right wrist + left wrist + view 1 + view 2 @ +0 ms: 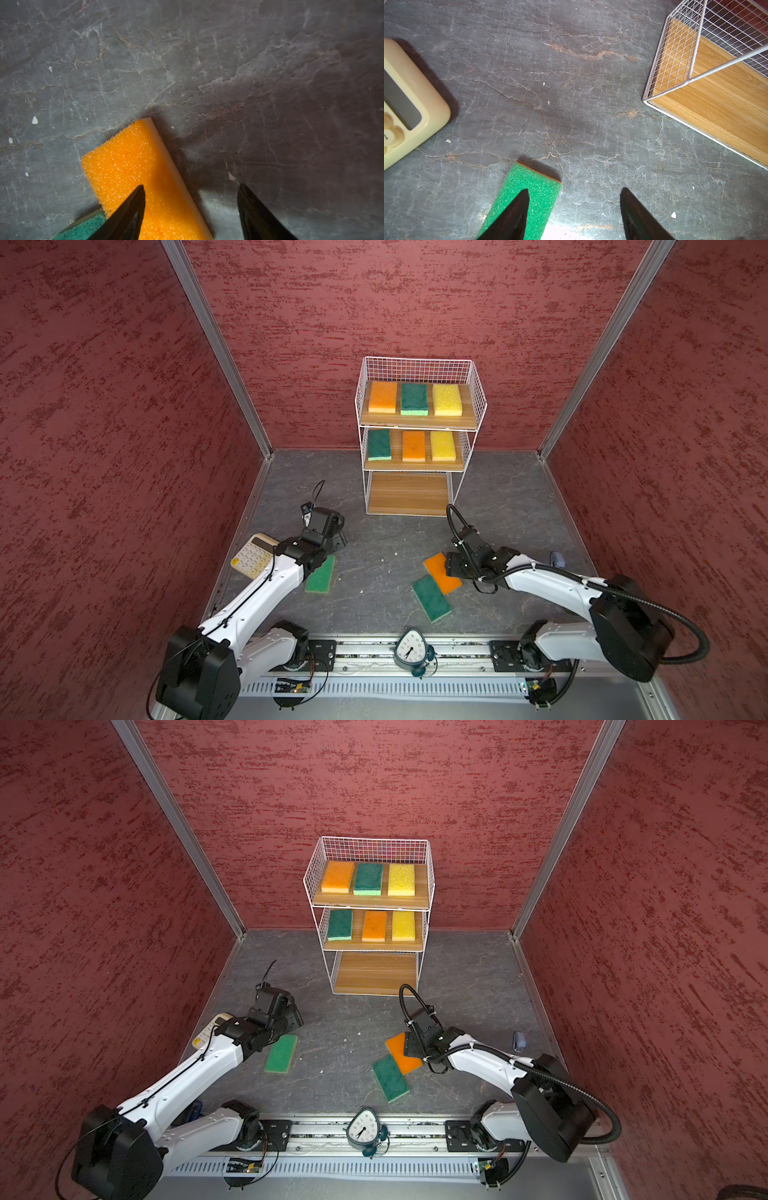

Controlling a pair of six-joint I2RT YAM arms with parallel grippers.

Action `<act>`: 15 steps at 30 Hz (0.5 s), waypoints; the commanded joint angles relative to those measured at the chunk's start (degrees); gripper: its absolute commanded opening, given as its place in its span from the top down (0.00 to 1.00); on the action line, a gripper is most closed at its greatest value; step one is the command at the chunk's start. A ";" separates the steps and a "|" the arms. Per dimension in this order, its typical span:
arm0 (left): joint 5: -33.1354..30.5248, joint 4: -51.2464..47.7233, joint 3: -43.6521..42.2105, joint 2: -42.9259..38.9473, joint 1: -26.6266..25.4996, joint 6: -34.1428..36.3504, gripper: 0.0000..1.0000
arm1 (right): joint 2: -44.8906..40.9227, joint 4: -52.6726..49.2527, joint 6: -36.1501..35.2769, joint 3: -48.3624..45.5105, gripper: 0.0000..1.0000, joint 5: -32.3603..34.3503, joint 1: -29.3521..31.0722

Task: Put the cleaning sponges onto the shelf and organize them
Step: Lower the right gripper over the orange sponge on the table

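Note:
The shelf (pixel 409 493) stands at the back, white wire with wooden boards. Its top and middle tiers each hold an orange, a green and a yellow sponge; the bottom board (pixel 716 99) is bare. On the table lie a green sponge (pixel 321 578) at left, and an orange sponge (pixel 434 564) touching another green sponge (pixel 431 598) at right. My left gripper (pixel 575 189) is open, one finger over the left green sponge (pixel 537 193), the other over bare table. My right gripper (pixel 192 185) is open, astride the orange sponge's (pixel 133 162) long edge.
A cream calculator (pixel 253 558) lies beside the left arm, close to the left wall. A dark clock (pixel 411 649) stands on the front rail. A small blue-grey object (pixel 557 559) sits near the right wall. Red walls enclose three sides.

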 commanded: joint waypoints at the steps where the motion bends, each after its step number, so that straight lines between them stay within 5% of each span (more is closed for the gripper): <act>1: 0.58 -0.13 0.60 -0.17 0.35 -0.51 0.30 | 1.03 2.67 -1.21 0.07 0.31 -2.11 0.59; 6: 0.76 -0.05 0.88 -0.30 0.36 -0.51 0.31 | 4.82 3.33 -2.20 1.14 0.36 -3.42 0.69; 15: 0.10 -0.49 1.04 -0.56 0.32 -0.74 0.33 | 11.43 3.73 -1.56 4.97 0.63 -2.80 0.62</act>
